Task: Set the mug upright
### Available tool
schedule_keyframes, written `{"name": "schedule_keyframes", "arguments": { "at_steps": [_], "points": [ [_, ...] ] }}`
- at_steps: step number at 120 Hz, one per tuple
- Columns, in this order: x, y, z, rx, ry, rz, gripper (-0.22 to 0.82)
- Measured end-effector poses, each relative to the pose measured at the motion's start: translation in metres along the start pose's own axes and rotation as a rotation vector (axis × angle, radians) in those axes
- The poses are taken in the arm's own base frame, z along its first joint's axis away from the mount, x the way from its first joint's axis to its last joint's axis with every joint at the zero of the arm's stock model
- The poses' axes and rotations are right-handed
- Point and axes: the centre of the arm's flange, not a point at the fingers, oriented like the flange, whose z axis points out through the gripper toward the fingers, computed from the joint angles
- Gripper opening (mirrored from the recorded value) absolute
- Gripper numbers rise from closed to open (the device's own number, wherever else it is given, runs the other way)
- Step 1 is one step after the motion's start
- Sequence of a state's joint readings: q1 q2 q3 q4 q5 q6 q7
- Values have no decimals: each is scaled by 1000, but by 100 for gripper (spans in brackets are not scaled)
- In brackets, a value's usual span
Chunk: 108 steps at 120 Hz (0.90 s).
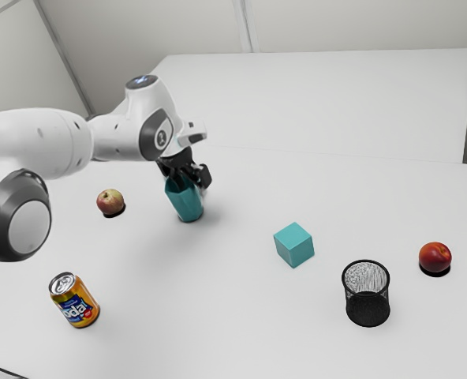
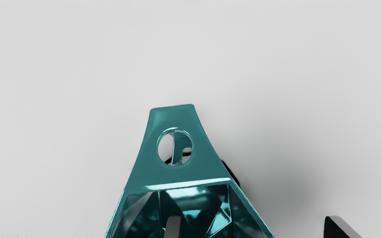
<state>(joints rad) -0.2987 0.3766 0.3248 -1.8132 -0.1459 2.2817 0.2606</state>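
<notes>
- Teal mug (image 1: pixel 188 205): the exterior view's left, beyond the teal cube (image 1: pixel 294 245); long axis about vertical, mouth up, seemingly upright as wanted.
- Gripper (image 2: pixel 253 228): above it, released; one finger (image 2: pixel 173 228) inside the mouth, the other outside.

Teal mug (image 1: pixel 186 202), teal cube (image 1: pixel 294 245), orange-and-blue soda can (image 1: pixel 75 301), black mesh cup (image 1: pixel 367 308), black gripper (image 1: pixel 186 177)
</notes>
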Motion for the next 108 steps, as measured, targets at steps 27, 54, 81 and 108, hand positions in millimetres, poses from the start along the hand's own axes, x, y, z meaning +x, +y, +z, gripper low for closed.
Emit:
{"name": "schedule_keyframes", "arguments": {
  "at_steps": [27, 54, 81, 108],
  "points": [
    [2, -7, -94, -5, 105, -20, 54],
    [25, -4, -261, 55, 208, -2, 57],
    [1, -7, -289, 34, 109, -21, 58],
    [-5, -6, -284, 24, 50, -31, 59]
  ]
}}
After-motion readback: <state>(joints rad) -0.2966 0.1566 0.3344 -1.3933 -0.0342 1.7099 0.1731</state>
